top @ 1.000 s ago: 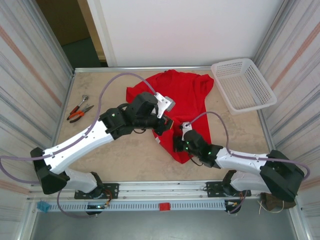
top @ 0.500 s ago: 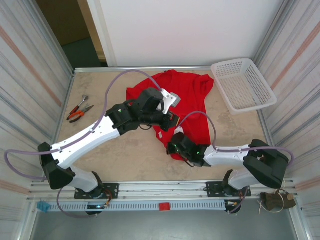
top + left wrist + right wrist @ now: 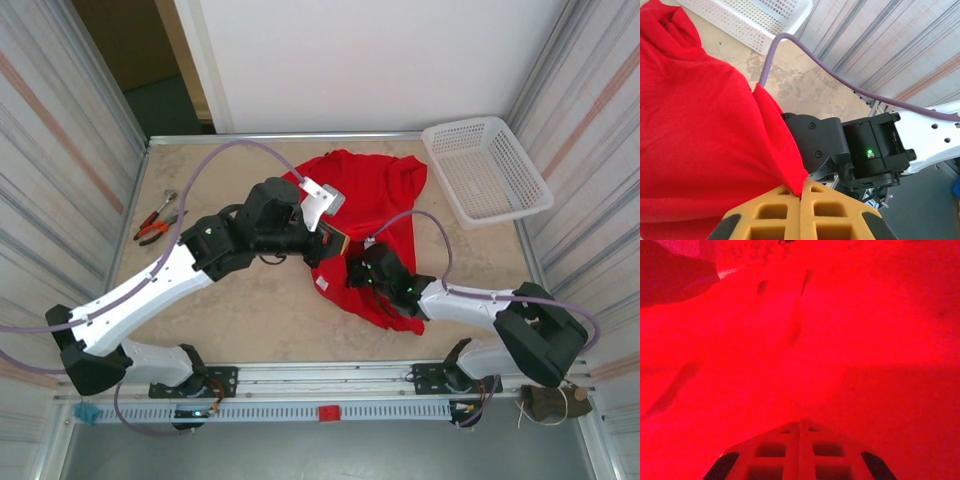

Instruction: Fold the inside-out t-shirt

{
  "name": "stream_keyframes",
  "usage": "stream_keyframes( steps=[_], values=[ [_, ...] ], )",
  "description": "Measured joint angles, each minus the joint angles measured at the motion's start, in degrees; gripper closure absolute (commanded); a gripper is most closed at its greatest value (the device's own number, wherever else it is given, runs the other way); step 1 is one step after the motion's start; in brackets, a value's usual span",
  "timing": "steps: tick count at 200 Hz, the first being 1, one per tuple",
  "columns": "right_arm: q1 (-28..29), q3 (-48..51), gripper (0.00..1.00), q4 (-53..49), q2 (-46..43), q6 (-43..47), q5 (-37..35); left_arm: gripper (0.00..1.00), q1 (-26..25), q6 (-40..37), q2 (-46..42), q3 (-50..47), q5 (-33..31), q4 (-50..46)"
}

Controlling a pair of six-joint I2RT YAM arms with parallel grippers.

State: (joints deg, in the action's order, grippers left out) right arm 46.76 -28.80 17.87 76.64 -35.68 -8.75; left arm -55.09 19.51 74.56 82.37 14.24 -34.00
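On the table [image 3: 250,310], t-shirt [image 3: 380,190]: red, crumpled, spreading from centre toward 1 o'clock, near the basket [image 3: 487,170].
Left gripper [image 3: 336,243]: pads together, pinching a point of the shirt's edge at its 8 o'clock side.
Right gripper [image 3: 355,278]: fingers pressed together, buried in red cloth at 6 o'clock; whether it grips, cannot tell.
Pliers [image 3: 158,220]: 9 o'clock, well apart.

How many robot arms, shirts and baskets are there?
Robot arms: 2, the left arm and the right arm
Shirts: 1, the red t-shirt
Baskets: 1, the white basket
Total: 4
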Motion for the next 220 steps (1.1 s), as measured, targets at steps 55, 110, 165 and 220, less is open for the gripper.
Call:
stream_keyframes(
  steps=[55, 110, 165, 220],
  values=[
    [0.76, -7.5, 1.0, -0.39, 9.16, -5.68, -5.35, 1.0, -0.02, 0.79, 4.46, 1.31, 5.31, 1.29],
    [-1.51, -16.15, 1.0, -1.7, 17.7, -12.55, -10.14, 1.0, -0.15, 4.85, 3.82, 3.63, 7.45, 5.27],
    [-2.56, -24.17, 1.0, -4.33, 26.53, -19.45, -12.74, 1.0, -0.15, 5.46, 4.79, 13.03, 8.81, 5.79],
    [-5.6, -30.56, 1.0, -6.62, 33.22, -24.3, -11.45, 1.0, -0.15, 7.8, 9.27, 16.57, 12.17, 6.86]
  ],
)
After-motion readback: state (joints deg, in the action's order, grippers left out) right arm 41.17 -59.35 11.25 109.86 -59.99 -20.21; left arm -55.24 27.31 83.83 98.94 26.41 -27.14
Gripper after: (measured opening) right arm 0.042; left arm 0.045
